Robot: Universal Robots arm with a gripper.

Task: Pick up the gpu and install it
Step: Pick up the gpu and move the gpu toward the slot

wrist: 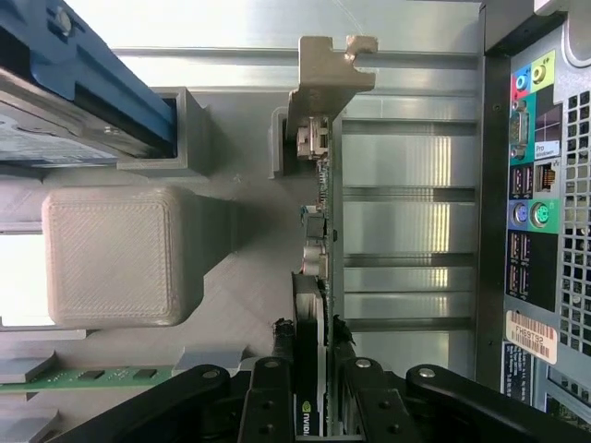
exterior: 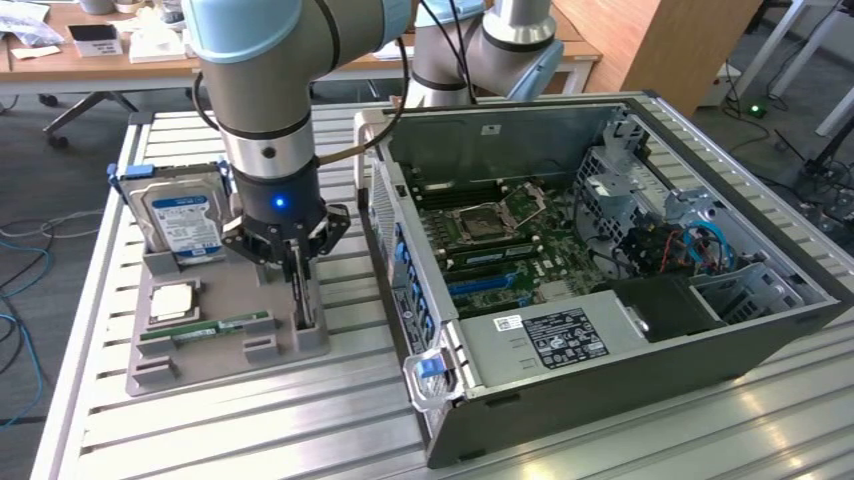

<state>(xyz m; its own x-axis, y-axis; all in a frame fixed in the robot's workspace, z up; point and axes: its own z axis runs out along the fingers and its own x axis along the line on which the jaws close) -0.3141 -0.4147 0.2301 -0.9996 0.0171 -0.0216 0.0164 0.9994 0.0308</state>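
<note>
I have the gripper [wrist: 311, 328] down on the gpu [wrist: 316, 272], jaws drawn in narrow, with a finger on each face of the card's upper edge. From the wrist view I judge the grip made. The card stands on edge in its slot in the grey parts holder [exterior: 227, 345], so the step in hand is the pick-up: grasped, not yet lifted.

Straight ahead of the fingers along the card is its silver end bracket [wrist: 325, 78], seated against a post of the holder. To one side of the gripper, close in, sits a grey block of the holder, with the RAM stick [wrist: 83, 377] standing on its long edge beside it. Beyond those, the hard drive [wrist: 55, 101] with its blue label stands upright.

On the gripper's other side, well apart, is the open computer case [exterior: 747, 330], its rear port panel facing the card. The motherboard [exterior: 501, 240] is exposed inside it.

As I read it, getting the card free calls for a straight vertical pull, keeping it square in the slot so the bracket does not catch on the post. The grip should also hold firm enough that the thin board does not swivel between the pads.
</note>
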